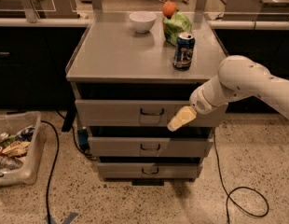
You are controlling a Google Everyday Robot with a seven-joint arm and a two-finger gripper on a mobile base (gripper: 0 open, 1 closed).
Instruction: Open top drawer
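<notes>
The top drawer point(121, 112) is the widest grey drawer front of three, under the cabinet top, with a small dark wire handle point(152, 112) at its centre. It stands slightly forward of the cabinet body. My gripper point(178, 120) has yellowish fingers and hangs from the white arm coming in from the right. It sits in front of the top drawer's front, just right of and a little below the handle, apart from it.
Two narrower drawers point(149, 147) sit below. On the cabinet top point(112, 50) stand a white bowl point(142, 21), a green bag point(178, 27), an orange point(169, 8) and a blue can point(183, 51). A bin of rubbish point(14, 146) is at left. Black cables point(237, 195) lie on the floor.
</notes>
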